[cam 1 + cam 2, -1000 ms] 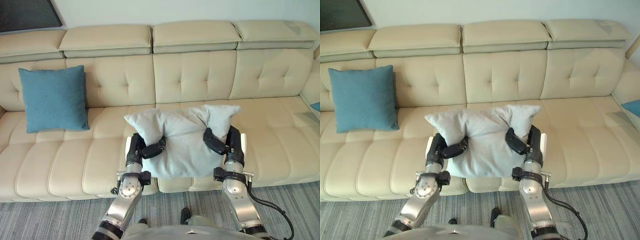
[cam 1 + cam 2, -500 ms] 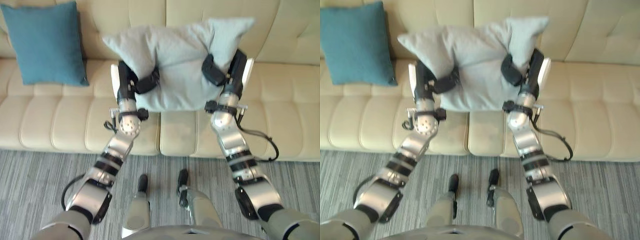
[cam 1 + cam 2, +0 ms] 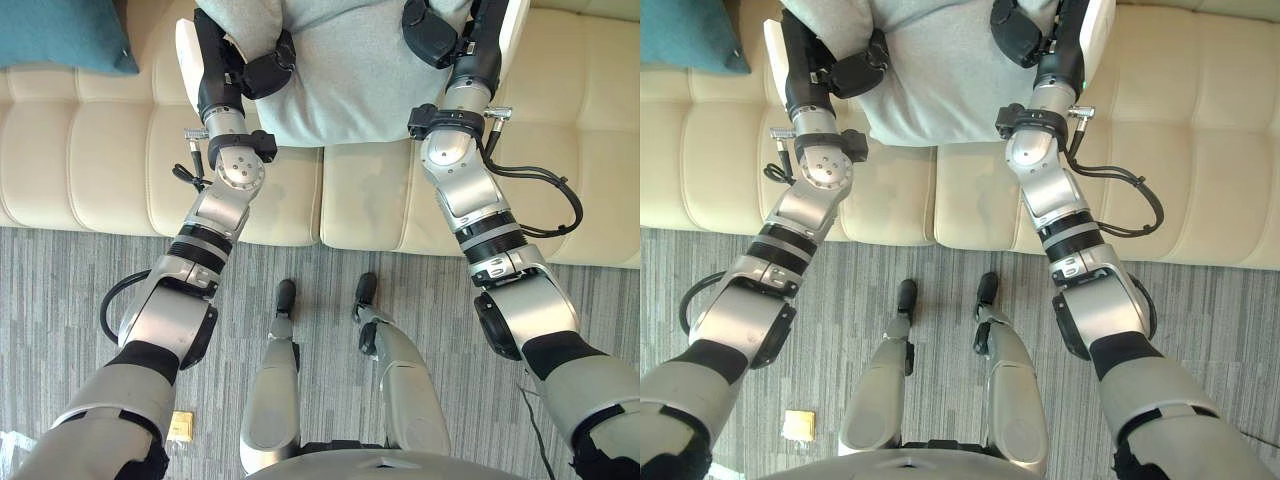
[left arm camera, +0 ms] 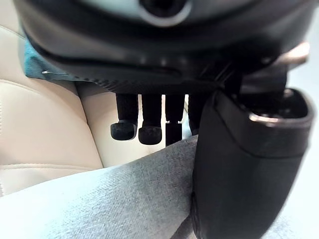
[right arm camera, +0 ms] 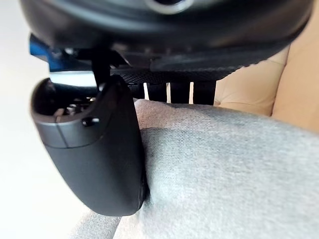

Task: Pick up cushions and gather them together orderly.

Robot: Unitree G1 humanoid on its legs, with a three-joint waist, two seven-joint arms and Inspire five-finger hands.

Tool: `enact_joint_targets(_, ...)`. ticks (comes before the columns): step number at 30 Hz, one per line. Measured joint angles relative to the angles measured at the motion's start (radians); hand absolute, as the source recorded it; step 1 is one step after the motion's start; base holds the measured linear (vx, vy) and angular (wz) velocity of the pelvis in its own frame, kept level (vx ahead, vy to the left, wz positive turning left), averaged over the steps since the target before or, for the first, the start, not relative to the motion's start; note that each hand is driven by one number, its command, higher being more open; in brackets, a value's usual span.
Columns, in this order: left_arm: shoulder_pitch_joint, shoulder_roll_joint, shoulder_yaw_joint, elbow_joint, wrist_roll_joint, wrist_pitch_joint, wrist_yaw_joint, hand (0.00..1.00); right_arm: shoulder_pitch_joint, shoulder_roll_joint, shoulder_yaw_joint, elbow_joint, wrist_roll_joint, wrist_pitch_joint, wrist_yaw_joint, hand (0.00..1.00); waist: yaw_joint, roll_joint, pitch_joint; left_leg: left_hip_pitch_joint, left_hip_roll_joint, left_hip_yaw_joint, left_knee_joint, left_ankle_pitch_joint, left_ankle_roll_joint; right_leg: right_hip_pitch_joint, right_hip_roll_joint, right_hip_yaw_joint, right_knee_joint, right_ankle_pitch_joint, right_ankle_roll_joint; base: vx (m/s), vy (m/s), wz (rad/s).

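A light grey cushion point(image 3: 340, 70) hangs over the beige sofa point(image 3: 90, 150) seat, held from both sides. My left hand point(image 3: 250, 70) grips its left edge, with the thumb point(image 4: 244, 164) pressed on the front cloth and the fingers point(image 4: 137, 129) behind it. My right hand point(image 3: 440, 35) pinches the right edge the same way; its thumb point(image 5: 94, 149) lies on the grey cushion point(image 5: 224, 174). A teal cushion point(image 3: 60, 35) leans on the sofa to the left, well apart from the grey one.
The sofa's front edge point(image 3: 300, 235) runs across just before me, with grey striped carpet point(image 3: 60, 290) below it. A small yellowish scrap point(image 3: 182, 425) lies on the carpet at the lower left.
The camera has tilted down towards the floor, so the sofa slid up the picture. Both hands keep their hold on the grey cushion.
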Motion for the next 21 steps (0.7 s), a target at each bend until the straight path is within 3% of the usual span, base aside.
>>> enact_joint_targets(6, -0.057, 0.007, -0.025, 0.057, -0.012, -0.022, -0.001, 1.0, -0.002, -0.001, -0.004, 0.019, 0.049, -0.003, -0.037, 1.0, 0.0, 0.0, 0.004, -0.024, -0.004, 0.0, 0.013, -0.001, 0.001, -0.02, -0.001, 0.009, 0.004, 0.0, 0.0, -0.01, -0.048, 0.0)
enact_joint_targets(13, -0.075, 0.05, -0.024, 0.057, -0.045, -0.032, 0.0, 1.0, -0.008, -0.012, -0.004, 0.019, 0.156, -0.051, -0.029, 1.0, -0.002, 0.0, 0.004, -0.043, 0.0, 0.001, 0.016, -0.001, 0.001, -0.036, 0.003, 0.01, 0.0, 0.005, 0.001, 0.0, -0.059, 0.0)
enact_joint_targets(18, -0.111, 0.114, -0.022, 0.093, -0.076, -0.046, -0.038, 1.0, -0.059, -0.09, 0.002, 0.092, 0.239, -0.088, 0.049, 1.0, 0.004, 0.0, 0.004, -0.044, 0.0, 0.002, 0.01, 0.003, 0.001, -0.032, 0.004, 0.011, -0.02, 0.02, 0.004, 0.02, -0.028, -0.01)
enact_joint_targets(21, -0.122, 0.185, -0.015, 0.102, -0.124, -0.054, -0.082, 1.0, -0.1, -0.189, 0.016, 0.156, 0.332, -0.095, 0.12, 1.0, 0.007, 0.0, 0.004, -0.037, 0.0, 0.003, -0.002, 0.01, 0.002, -0.019, 0.007, 0.012, -0.047, 0.036, 0.005, 0.01, -0.011, -0.01)
